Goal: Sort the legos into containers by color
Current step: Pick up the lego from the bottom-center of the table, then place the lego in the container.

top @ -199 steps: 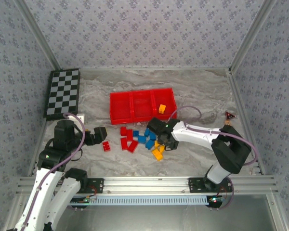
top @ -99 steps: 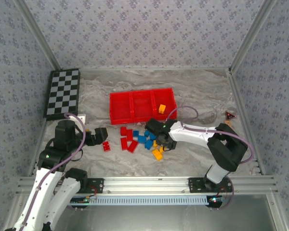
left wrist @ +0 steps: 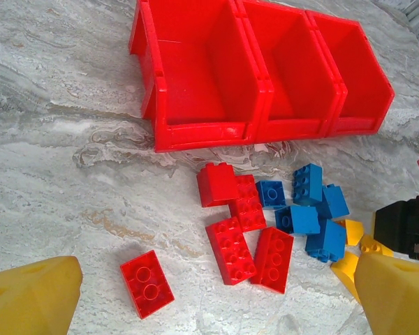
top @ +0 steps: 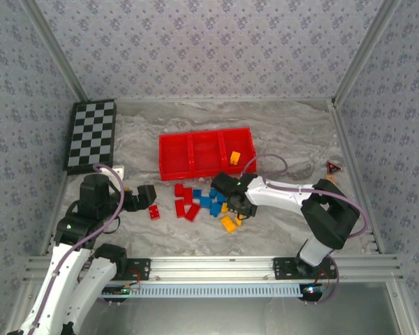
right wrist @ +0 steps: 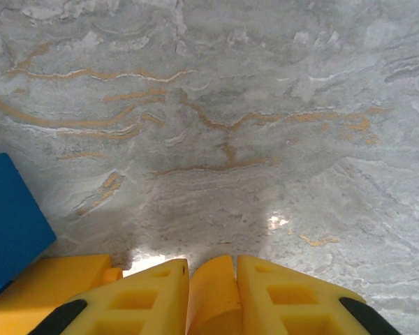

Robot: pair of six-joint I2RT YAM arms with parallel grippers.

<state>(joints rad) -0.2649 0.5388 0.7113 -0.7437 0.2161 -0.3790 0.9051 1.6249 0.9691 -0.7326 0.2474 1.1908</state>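
Legos (top: 202, 202) are lying in a loose heap just in front of the red tray (top: 174, 169) in the top external view: red ones before its left compartment, blue ones before the middle, yellow-orange ones before the right. One yellow lego (top: 234, 157) is sitting inside the tray's right compartment. The right gripper (top: 239, 211) is reaching down into the heap's right end; its jaws are too small to read here. The left gripper (top: 152, 198) is hanging well left of the tray's front corner, just above a lone red lego (top: 154, 212).

In the left wrist view, the left gripper (left wrist: 213, 300) is holding its jaws spread wide, grasping nothing. Its yellow fingers (left wrist: 28, 296) are being cut off by the lower corners. The lone red lego is lying between them on the table (left wrist: 70, 174), in front of the tray's left compartment. Yellow pieces (left wrist: 349, 234) are lying partly hidden behind the black right arm (left wrist: 405, 227).

In the right wrist view, the right gripper (right wrist: 211, 310) is clenching its jaws on a yellow-orange brick (right wrist: 209, 276); most of the brick is hidden. A blue lego (right wrist: 10, 216) is being cut off by the left edge.
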